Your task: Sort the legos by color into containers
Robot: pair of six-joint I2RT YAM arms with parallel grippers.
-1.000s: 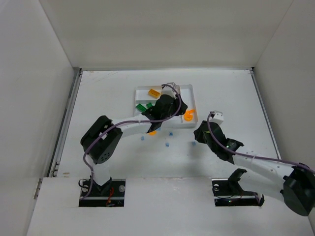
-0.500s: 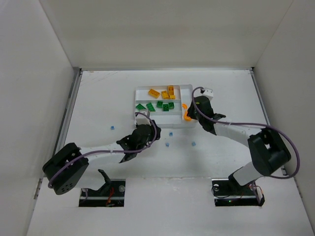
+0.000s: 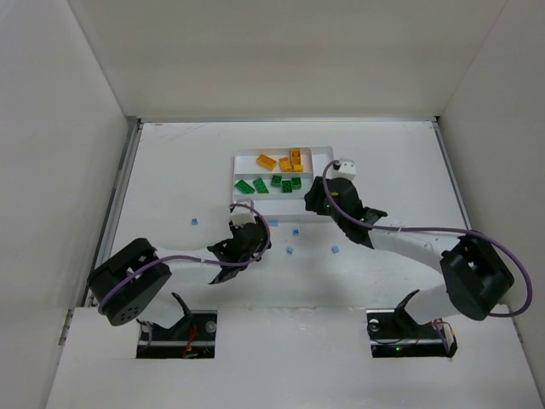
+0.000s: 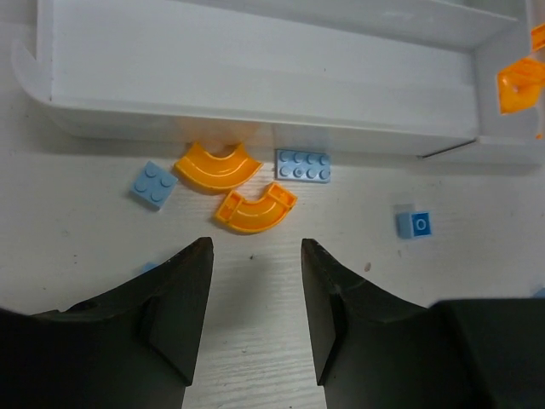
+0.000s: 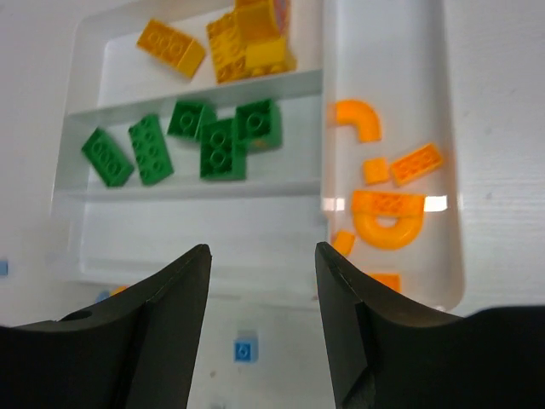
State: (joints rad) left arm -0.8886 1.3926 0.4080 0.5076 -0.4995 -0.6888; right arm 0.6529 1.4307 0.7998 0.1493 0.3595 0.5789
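Lying flat on the white table [image 4: 477, 264] just outside the shallow white plastic tray's [image 4: 255, 85] near wall, two orange curved plastic lego pieces [image 4: 255, 210] sit among light-blue bricks [image 4: 304, 165]. They look light, rigid and slick (apt to skid or flip), so pinching one across its narrow arc seems wisest. Left gripper [image 4: 255, 256] hovers just short of them, fingers spread, nothing held. Right gripper [image 5: 261, 260], fingers likewise apart and empty, hangs over the tray's sorted yellow bricks [image 5: 247, 38], green bricks [image 5: 220, 145] and orange pieces [image 5: 387, 209].
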